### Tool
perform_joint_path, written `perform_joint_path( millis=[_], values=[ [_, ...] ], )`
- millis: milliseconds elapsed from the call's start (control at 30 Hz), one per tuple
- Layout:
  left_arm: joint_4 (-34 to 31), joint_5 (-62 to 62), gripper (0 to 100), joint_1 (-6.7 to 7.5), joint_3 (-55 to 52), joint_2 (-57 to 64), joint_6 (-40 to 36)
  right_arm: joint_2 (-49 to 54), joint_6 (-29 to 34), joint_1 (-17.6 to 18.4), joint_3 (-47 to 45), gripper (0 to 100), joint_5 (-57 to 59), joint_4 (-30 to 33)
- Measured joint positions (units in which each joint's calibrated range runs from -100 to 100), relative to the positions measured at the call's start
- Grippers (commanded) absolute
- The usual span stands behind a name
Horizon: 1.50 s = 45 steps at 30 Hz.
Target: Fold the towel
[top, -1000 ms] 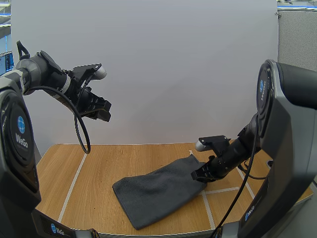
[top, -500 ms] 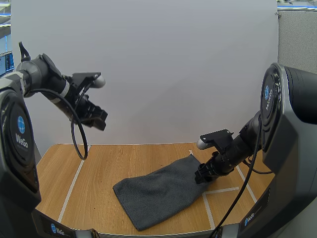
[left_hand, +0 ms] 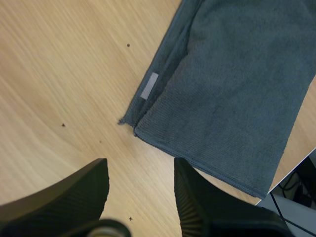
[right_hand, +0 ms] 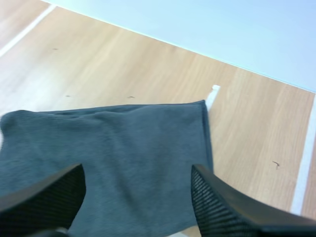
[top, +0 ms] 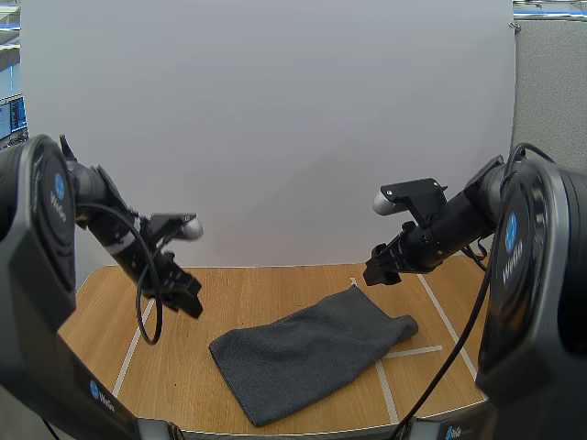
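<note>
Towel flat on table, right of centre, long axis running 8 to 2 o'clock. Two layers show at corner near pale tag.

Left claw off towel's 10 o'clock, over bare wood just beside that corner. Clear of cloth, spread wide, nothing in it.

Right claw up over towel's 1 o'clock corner. Apart from cloth, also wide, also empty.

Towel cut off at frame edges in both wrist views. Fold count hard to make out. White tape lines on table.
</note>
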State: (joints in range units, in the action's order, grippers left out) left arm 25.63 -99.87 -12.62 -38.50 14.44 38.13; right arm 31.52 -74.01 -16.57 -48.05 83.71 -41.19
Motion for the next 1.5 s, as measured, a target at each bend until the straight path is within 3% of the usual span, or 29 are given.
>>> perform_joint_path(
  millis=[67, 100, 167, 200, 267, 433, 733, 1200, 1400, 1500],
  values=[
    [-0.45, 0.00, 69, 0.00, -1.53, -2.38, 1.07, 0.61, 0.16, -0.03, 0.15, 100, 1.06, 0.00],
    [-0.46, 0.00, 72, 0.00, -1.82, -2.87, 1.34, 1.01, 0.34, -0.03, 0.33, 95, 1.88, 0.00],
    [-1.15, 0.00, 80, 0.00, -3.17, -5.99, 2.22, 2.83, 0.65, -0.03, 0.56, 59, 4.67, 0.00],
    [-1.26, 0.00, 81, 0.00, -3.41, -6.51, 2.54, 3.31, 0.93, -0.03, 0.56, 35, 5.34, 0.00],
    [-1.37, 0.11, 84, 0.00, -4.35, -8.51, 3.62, 6.11, 1.61, -0.03, 0.56, 0, 9.21, 0.38],
    [-1.21, 0.11, 84, -0.41, -4.75, -14.91, 6.09, 11.89, 3.75, -0.03, 0.56, 0, 14.57, 2.40],
    [3.57, 0.42, 84, -3.37, -4.75, -22.26, 12.90, 19.54, 7.23, -0.03, 0.56, 0, 15.27, 4.60],
    [15.52, 0.73, 89, -3.46, -4.63, -30.92, 18.78, 29.15, 10.12, -0.03, 0.56, 0, 15.63, 6.17],
    [17.47, 0.73, 89, -3.46, -4.63, -31.75, 19.39, 29.53, 10.12, -0.03, 0.56, 0, 15.63, 6.20],
    [17.91, 0.38, 88, -2.81, -4.49, -32.10, 19.51, 29.53, 10.12, -0.03, 0.56, 0, 15.63, 6.20]
  ],
)
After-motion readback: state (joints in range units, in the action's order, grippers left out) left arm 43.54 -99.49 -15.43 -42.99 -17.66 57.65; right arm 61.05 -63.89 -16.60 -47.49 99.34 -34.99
